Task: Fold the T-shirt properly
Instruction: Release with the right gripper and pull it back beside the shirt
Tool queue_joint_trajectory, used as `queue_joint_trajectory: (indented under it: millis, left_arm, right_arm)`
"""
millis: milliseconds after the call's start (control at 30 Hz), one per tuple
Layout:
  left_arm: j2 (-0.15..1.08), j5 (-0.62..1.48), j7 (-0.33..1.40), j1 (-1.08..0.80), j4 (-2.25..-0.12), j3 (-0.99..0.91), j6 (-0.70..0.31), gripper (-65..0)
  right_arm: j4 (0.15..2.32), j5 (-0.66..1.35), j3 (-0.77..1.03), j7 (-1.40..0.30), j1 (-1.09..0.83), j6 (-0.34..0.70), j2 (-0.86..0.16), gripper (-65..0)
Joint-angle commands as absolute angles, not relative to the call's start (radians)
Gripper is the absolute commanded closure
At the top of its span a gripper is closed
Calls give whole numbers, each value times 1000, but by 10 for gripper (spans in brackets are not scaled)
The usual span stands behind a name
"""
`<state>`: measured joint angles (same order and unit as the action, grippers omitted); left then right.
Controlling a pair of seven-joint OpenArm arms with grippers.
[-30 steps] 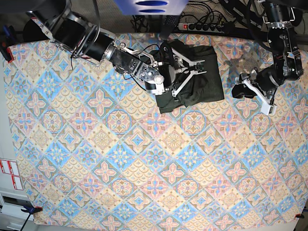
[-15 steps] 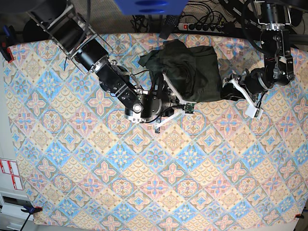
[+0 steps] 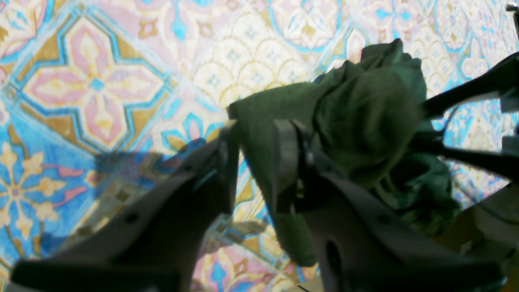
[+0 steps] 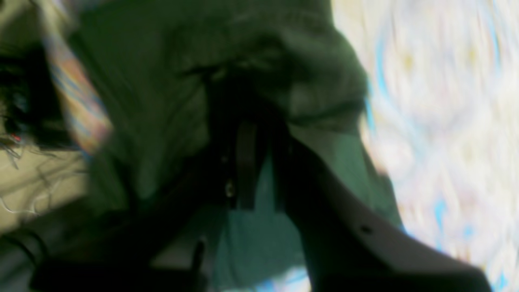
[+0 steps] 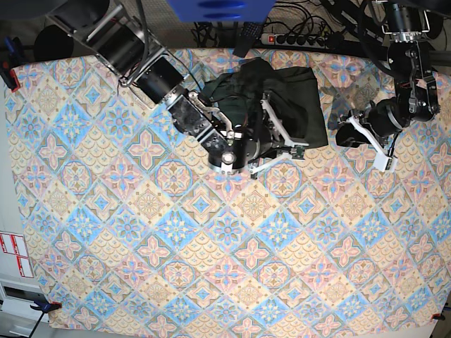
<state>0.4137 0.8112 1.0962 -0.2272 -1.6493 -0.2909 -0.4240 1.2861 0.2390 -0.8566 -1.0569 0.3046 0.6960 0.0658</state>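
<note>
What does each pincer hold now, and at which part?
Left pincer: an edge flap of the shirt lies between its fingers. Right pincer: closed on bunched shirt cloth; the picture is too blurred to name the part.

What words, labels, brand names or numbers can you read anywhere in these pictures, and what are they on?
No text can be read.
White labels with red marks at the base view's left edge: too small to read.
T-shirt: plain, no print showing.
Patterned tablecloth: ornament only, no lettering.
Both wrist views: too blurred to show any marking.
</note>
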Motion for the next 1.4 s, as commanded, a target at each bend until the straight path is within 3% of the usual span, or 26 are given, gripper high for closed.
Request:
queue_joint_trajectory:
  millis: [0,133,367,500,667,900,1133,1367]
  left_arm:
    - [427,822,1082,-220,-1662,-292,-430,-129]
    - [424,822,1086,-222,-1664,-289,-430,-128]
    - [433,822,1084,-222,-1667,-186,-430,-128]
    - [444,826,1082,-217,-1670,-128,-432,-128]
    - [438,823,1081,-216,-1712,-79,-432,-128]
    - [377,822,1081,-124,-1716,-71,-429,-128]
    - [309,820,1084,-87,-1696,-47,-429,-128]
    - [363,756,1082,-36,-1543,125,-429,-123]
  right_arm:
    - [1293,245,-854,-1035,328,698,84,-64]
    - [1287,245,-854,-1018,329,698,154,-64]
    - [1302,243,-819,-983,329,698,154,-60]
    - [1420,248,-714,-984,323,698,94,-60]
    - [1578,251,-567,-1030,237,698,-71,-60]
    - [1715,251,-533,-1055,73,698,-216,-60]
    - [1808,248,-533,-1081,-48,698,-254,-60]
    - [1819,249,-542,-1082,-90,698,-254,-60]
